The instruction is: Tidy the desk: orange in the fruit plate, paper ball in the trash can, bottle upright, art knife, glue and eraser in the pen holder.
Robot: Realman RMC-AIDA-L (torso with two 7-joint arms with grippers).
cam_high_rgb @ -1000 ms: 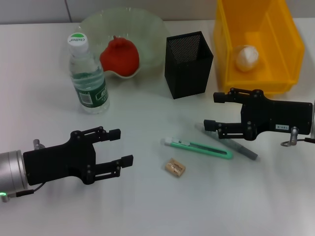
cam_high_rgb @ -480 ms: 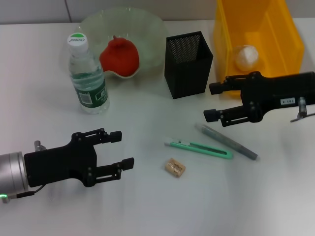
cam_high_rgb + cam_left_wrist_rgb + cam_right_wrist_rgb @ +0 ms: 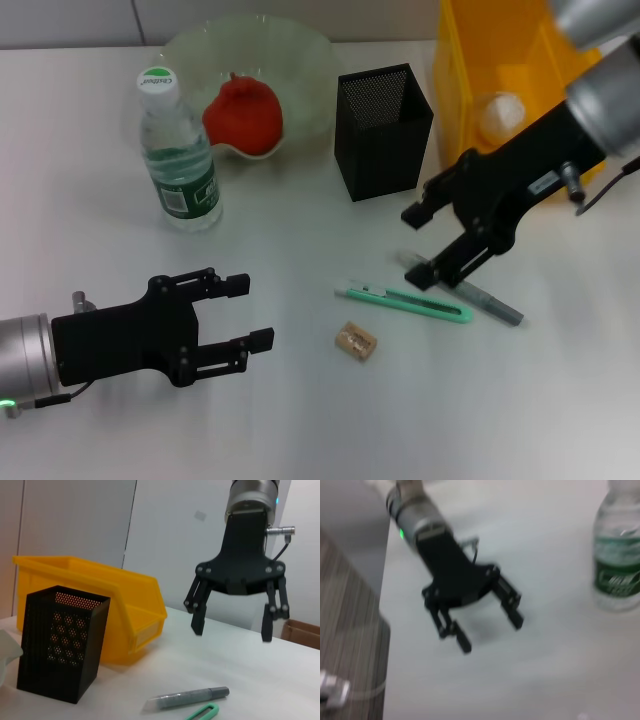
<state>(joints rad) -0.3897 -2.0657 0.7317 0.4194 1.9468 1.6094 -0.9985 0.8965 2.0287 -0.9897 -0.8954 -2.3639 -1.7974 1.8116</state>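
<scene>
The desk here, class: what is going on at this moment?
A two-armed robot is tidying the desk. The orange already sits in the fruit plate, the paper ball in the trash can, and the bottle stands upright. The right gripper, jaws open, hangs over the glue. The art knife and eraser lie on the desk, outside the pen holder. The left gripper hovers open, holding nothing.
</scene>
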